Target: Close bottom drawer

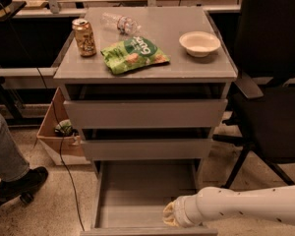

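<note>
Drawer: lowest of three, pulled out toward you.
Gripper: low over the drawer's front right corner, just behind its front panel.
Grip: you cannot tell.

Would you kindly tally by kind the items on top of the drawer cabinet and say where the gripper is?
Can: 1
Plastic bottle: 1
Green snack bag: 1
Bowl: 1
Total: 4
The gripper is low, at the front right of the open bottom drawer.
</note>
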Available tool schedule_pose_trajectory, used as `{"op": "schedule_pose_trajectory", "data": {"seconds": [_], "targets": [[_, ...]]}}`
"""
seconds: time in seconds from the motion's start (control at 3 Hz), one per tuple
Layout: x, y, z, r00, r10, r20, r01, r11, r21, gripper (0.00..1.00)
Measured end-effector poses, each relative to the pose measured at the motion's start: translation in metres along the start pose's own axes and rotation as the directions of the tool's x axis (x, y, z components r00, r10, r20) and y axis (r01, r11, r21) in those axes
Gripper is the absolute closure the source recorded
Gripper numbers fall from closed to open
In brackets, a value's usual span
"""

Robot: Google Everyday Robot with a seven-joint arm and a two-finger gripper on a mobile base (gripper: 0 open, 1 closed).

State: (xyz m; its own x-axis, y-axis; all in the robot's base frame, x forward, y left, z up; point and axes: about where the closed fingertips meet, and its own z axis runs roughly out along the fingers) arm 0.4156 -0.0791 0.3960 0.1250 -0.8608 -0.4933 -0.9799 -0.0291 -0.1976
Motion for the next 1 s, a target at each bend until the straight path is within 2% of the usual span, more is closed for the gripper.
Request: {"op": "schedule_pose_trajectory", "data": {"seconds": [0.33, 0.67, 1.0], "targets": [[0.000, 0.005, -0.007, 1.000, -0.001, -0.024, 0.001, 1.0000, -0.005, 0.53], [0.007, 0.010, -0.005, 0.998, 0.004, -0.056, -0.003, 1.0000, 0.009, 0.30], [0.030, 0.010, 0.014, 0.997, 0.010, -0.075, -0.009, 0.9996, 0.027, 0.07]]}}
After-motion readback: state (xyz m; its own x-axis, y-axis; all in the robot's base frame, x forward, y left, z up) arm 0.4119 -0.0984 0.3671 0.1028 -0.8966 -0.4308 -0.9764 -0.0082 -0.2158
